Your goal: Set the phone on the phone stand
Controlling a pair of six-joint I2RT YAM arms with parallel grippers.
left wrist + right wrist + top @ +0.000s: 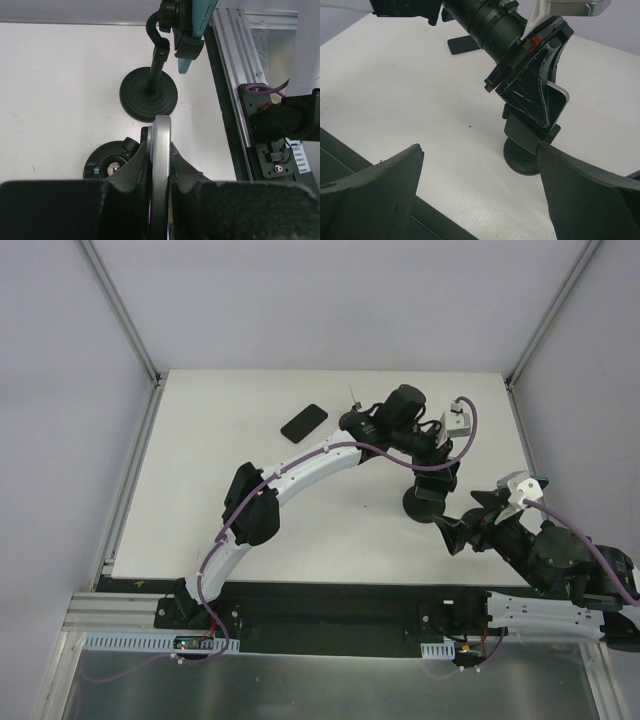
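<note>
- A white table [220, 450] lies flat before me, matte and evenly lit
- Pale grey walls [320, 300] close it in on three sides
- Aluminium posts [120, 305] rise at its far corners
- A black strip [330, 605] and a silver rail [100, 615] run along my near edge

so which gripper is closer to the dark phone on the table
Left. The left gripper is right of the dark phone, over the stand; the right gripper is farther right still.

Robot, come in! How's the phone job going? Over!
Left gripper shut on phone. Right gripper open, empty. Phone at phone stand, not released. Nothing blocking.
</note>
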